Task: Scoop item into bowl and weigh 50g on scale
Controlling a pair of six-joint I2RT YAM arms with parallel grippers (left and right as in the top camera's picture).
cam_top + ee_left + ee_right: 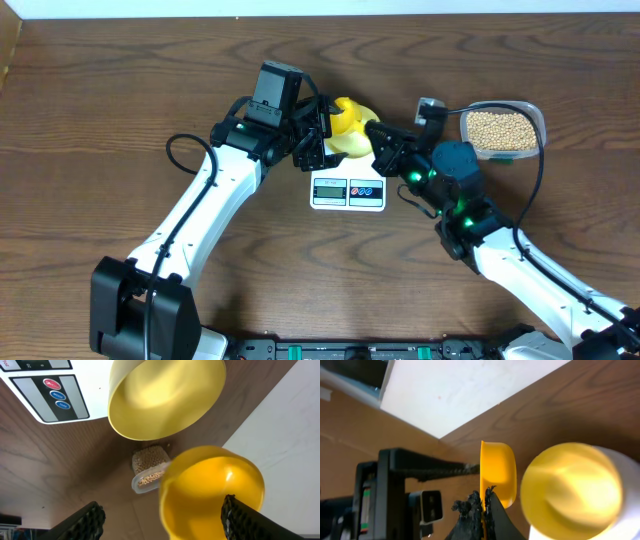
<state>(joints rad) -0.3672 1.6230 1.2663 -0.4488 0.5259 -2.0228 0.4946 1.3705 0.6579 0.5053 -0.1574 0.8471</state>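
L gripper (161, 510) is standing spread wide, gripping nothing, w/ the yellow scoop (498, 475) just in front. R gripper (484, 497) is pinching the scoop's thin edge. Pale bowl (165, 400) is sitting on the scale (348, 192). Beans (500, 128) are lying in the clear tub (537, 118), well apart to the R.

Bowl (352, 149) on scale (348, 192) (scoop (345, 113) held above), tub (503, 130) off right

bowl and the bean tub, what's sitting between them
The right gripper, shut on the yellow scoop, and its arm lie between the bowl and the tub; the overhead view shows it.
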